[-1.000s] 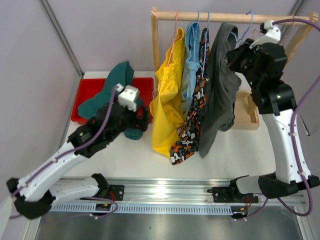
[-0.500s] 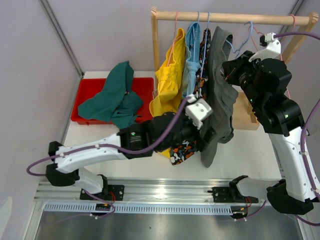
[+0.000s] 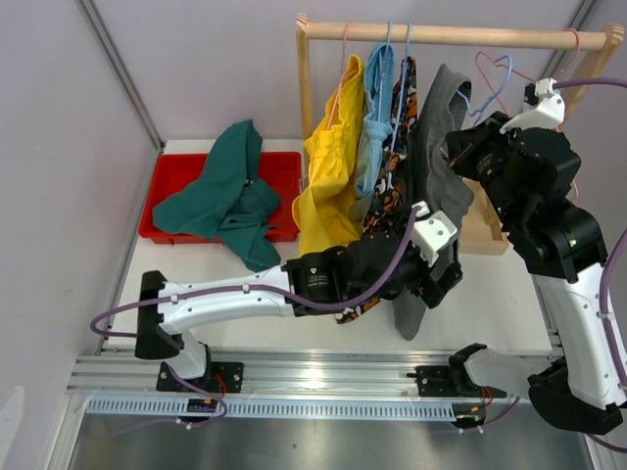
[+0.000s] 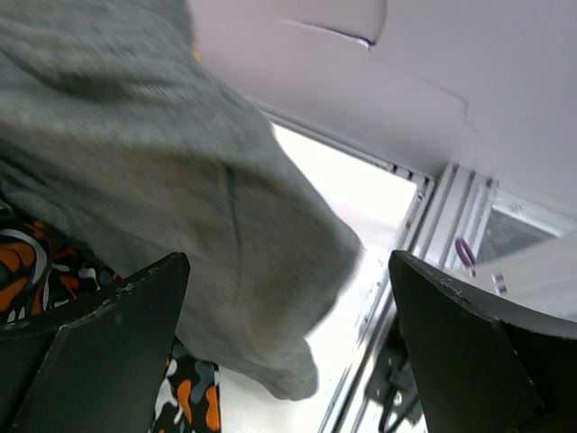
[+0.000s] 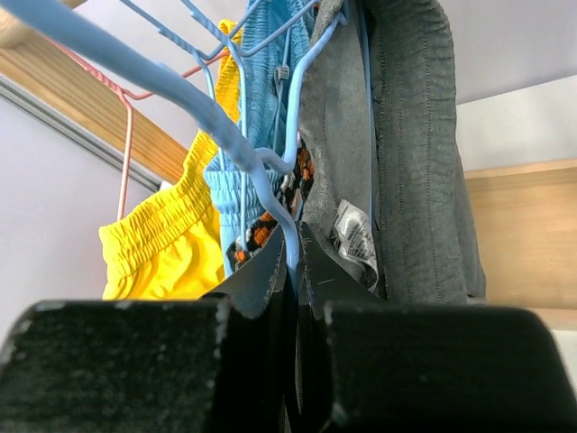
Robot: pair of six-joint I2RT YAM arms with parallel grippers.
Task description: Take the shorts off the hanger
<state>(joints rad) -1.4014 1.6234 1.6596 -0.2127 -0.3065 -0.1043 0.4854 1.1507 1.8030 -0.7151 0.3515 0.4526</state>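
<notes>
At the left of the overhead view, the dark teal shorts (image 3: 230, 191) lie off the rack, draped over the rim of a red bin (image 3: 162, 196). Three other pairs hang from the wooden rail (image 3: 441, 34): yellow shorts (image 3: 328, 186), light blue shorts (image 3: 375, 117), then camouflage shorts (image 3: 394, 147). The grey shorts (image 3: 436, 166) are beside them, off the rail.

The left arm reaches across the table to the lower part of the grey pair. From above the left gripper (image 3: 443, 284) is a dark shape against the cloth. Only its wrist camera shows the fingers (image 4: 99, 352) spread wide, with the grey hem hanging between them and nothing gripped.

At the right, the right gripper (image 3: 458, 147) is up at the grey waistband, its tips hidden from above. Its wrist camera shows the jaws pinched tight on the wire of a blue hanger (image 5: 270, 194), just beside the waistband's sewn label (image 5: 353, 236).
</notes>
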